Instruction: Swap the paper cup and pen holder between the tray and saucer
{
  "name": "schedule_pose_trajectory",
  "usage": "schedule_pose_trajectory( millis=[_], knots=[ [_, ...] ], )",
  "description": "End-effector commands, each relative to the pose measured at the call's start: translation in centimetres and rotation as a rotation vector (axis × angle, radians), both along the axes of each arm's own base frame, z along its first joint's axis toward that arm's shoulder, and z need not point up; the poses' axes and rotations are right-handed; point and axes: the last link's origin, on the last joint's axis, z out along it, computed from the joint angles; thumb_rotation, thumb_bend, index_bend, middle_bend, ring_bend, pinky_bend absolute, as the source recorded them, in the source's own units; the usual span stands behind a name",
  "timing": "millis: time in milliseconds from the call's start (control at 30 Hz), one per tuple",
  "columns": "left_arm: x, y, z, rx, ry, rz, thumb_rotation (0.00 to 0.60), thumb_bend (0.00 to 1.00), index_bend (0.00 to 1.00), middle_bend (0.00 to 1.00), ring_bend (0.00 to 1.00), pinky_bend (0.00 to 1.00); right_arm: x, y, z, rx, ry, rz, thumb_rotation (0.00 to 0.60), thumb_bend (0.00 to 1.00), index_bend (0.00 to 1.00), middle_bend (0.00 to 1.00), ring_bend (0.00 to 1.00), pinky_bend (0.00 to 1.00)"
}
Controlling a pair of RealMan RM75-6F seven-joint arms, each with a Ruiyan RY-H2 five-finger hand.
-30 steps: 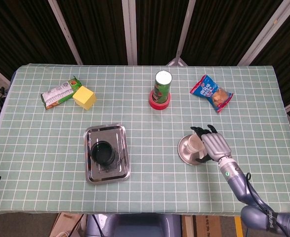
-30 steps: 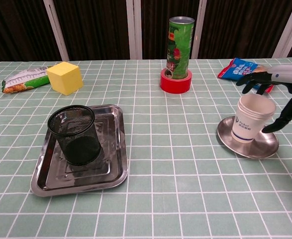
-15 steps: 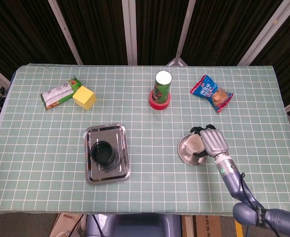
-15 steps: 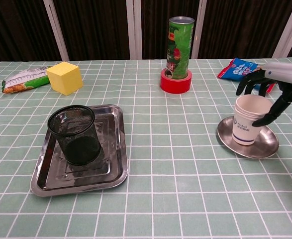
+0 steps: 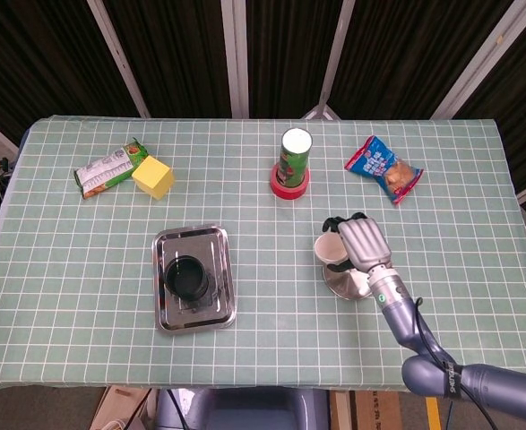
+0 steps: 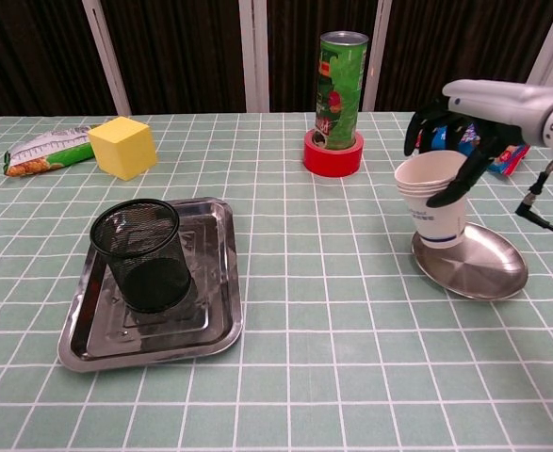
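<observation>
The right hand (image 6: 450, 127) grasps the paper cup (image 6: 434, 200) at its rim, holding it lifted off the saucer (image 6: 483, 273) right of the bench's middle, likely to free that spot for the pen holder (image 6: 144, 254) standing in the tray (image 6: 215, 325).

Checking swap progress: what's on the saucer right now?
Nothing rests on the saucer. The right hand holds the paper cup lifted over its left edge. In the head view the hand covers part of the saucer's dish.

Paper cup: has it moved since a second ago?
Yes. The right hand has lifted the paper cup up and leftward; it now hangs over the saucer's left edge instead of standing at its centre.
</observation>
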Motion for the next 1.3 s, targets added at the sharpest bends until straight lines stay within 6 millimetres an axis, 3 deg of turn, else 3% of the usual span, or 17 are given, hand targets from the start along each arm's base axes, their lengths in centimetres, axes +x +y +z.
schedule_pose_trajectory(
  millis=[33,300,500,1000,1100,1300],
  knots=[
    [-0.1,0.0,0.1,0.001,-0.003,0.007,0.6,0.06,0.19,0.0,0.0,0.07,1.7,-0.7,-1.3,0.019,-0.023,0.011,0.6,0.05,0.4,0.45,0.56,0.29],
    [-0.3,-0.1,0.5,0.014,-0.001,0.012,0.6,0.06,0.19,0.0,0.0,0.07,5.0,-3.3,-3.5,-0.049,-0.155,0.028,0.6,0.05,0.4,0.45,0.56,0.29],
    [-0.5,-0.1,0.7,0.023,-0.001,0.028,0.6,0.06,0.19,0.0,0.0,0.07,6.2,-4.6,-4.2,-0.101,-0.275,0.03,0.6,0.05,0.41,0.45,0.56,0.29],
    [-0.3,0.1,0.4,0.024,0.01,0.028,0.6,0.06,0.19,0.0,0.0,0.08,4.0,-5.0,-7.1,-0.069,-0.352,0.002,0.6,0.04,0.42,0.45,0.55,0.28],
    [-0.3,0.1,0.2,0.022,0.013,0.031,0.6,0.06,0.19,0.0,0.0,0.08,3.6,-4.8,-7.4,-0.059,-0.342,0.013,0.6,0.04,0.4,0.44,0.51,0.24],
    [-0.2,0.2,0.0,0.019,0.017,0.026,0.6,0.06,0.19,0.0,0.0,0.08,2.6,-4.3,-8.1,0.017,-0.28,0.014,0.6,0.04,0.27,0.33,0.39,0.12]
  ],
)
